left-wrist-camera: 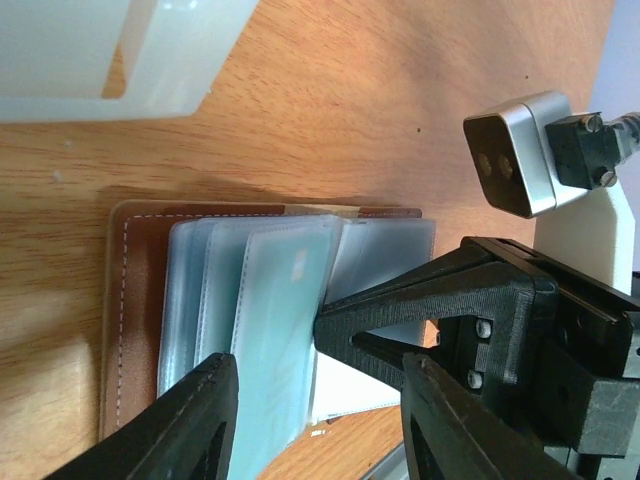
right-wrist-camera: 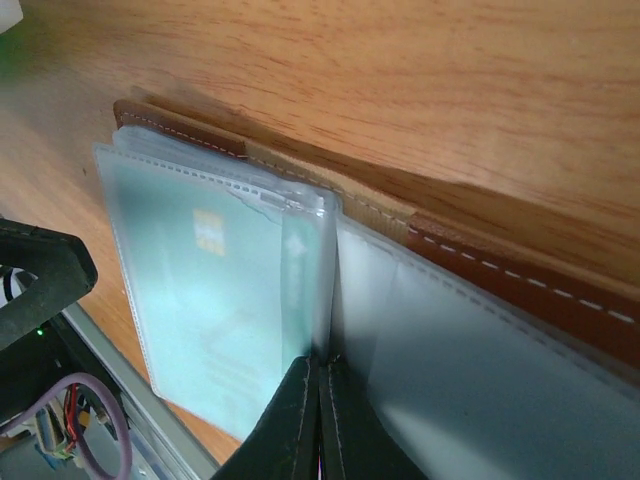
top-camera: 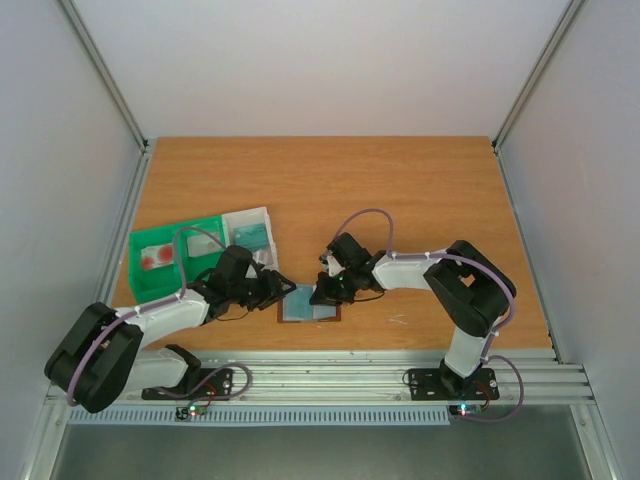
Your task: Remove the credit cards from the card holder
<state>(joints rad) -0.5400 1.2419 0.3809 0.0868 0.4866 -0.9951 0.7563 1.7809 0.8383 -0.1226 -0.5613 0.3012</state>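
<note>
Holder (left-wrist-camera: 135, 300) lay open on the table (top-camera: 400, 190), lower centre of the top view, between the two arms. No card was out yet; the step in hand was judged to be exposing a sleeve (right-wrist-camera: 325, 270) for extraction.

Right gripper (right-wrist-camera: 320, 400): fingers closed tip to tip at the fold, apparently pinching one clear sleeve, which stood upright. Left gripper (left-wrist-camera: 320, 370): part open and holding nothing, poised over the near edge of the sleeves.

Teal card (right-wrist-camera: 215, 300) sat inside a sleeve on the left half of the right wrist view. A white edge (left-wrist-camera: 350, 395) showed under the sleeves in the left wrist view; whether it was the white card could not be confirmed.

Next move, as judged: the left gripper must narrow onto the card's edge alone and draw it out of its sleeve while the right gripper steadies the holder.

Obstructions: the overlapping sleeves hid the card's edge, and both grippers crowded the same spot. Green tray (top-camera: 135, 265) and clear tray (top-camera: 262, 215) stood upper left of the holder, apart from it.
</note>
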